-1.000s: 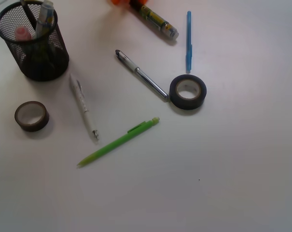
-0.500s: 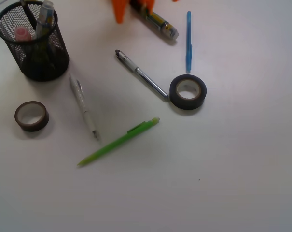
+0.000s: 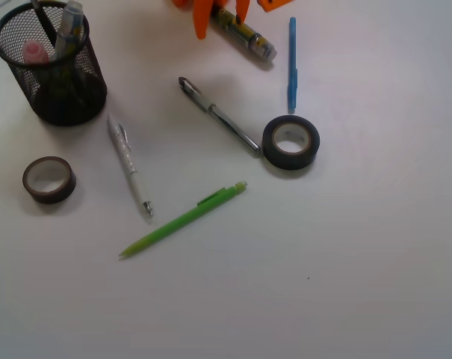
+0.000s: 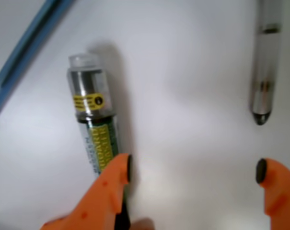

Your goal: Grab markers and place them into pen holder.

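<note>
Hovering with my gripper (image 4: 192,171) spread wide, I have one finger (image 4: 111,184) above the marker (image 4: 94,129), which lies flat on the table (image 4: 183,72). I judge a careless close could nudge it aside. The pen holder (image 3: 50,71) stands well apart.

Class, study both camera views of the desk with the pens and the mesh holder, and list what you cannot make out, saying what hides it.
- Marker: its rear end, behind an orange finger in the wrist view; cut off by the top edge in the front view.
- Gripper: mostly cut off by the top edge, front view.
- Pen holder: lower parts of its contents, hidden by the mesh.
- Marker label text: blurred, wrist view.
</note>
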Available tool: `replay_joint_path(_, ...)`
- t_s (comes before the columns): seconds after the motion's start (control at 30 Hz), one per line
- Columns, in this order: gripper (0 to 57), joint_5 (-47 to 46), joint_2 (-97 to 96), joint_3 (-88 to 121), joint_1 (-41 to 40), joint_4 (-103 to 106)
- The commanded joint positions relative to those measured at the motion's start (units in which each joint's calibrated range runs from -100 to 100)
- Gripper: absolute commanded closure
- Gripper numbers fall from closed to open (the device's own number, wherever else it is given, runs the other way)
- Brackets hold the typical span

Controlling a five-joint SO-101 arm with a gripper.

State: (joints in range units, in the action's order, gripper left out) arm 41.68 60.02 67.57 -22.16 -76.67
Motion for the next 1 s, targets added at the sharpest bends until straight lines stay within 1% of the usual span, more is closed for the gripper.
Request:
replay_joint_path(0.0, 28.1, 3.52, -0.22, 0.28, -5.09, -2.24)
replay_joint_path(0.23, 28.3, 10.4, -6.94, -4.61, -15.71, -2.94)
replay_joint_path(0.33, 28.3, 12.45, -11.02, -7.96, -18.4, -2.33)
replay_joint_path(0.47, 28.3, 12.41, -17.48, -8.78, -18.55, 2.66)
replay_joint_path(0.63, 28.3, 12.41, -24.87, -5.97, -18.33, 14.12)
replay_joint_path(0.83, 28.3, 12.41, -25.98, 5.26, -16.01, 32.32)
replay_joint_path(0.97, 28.4, 12.41, -25.98, 8.25, -15.33, 35.2)
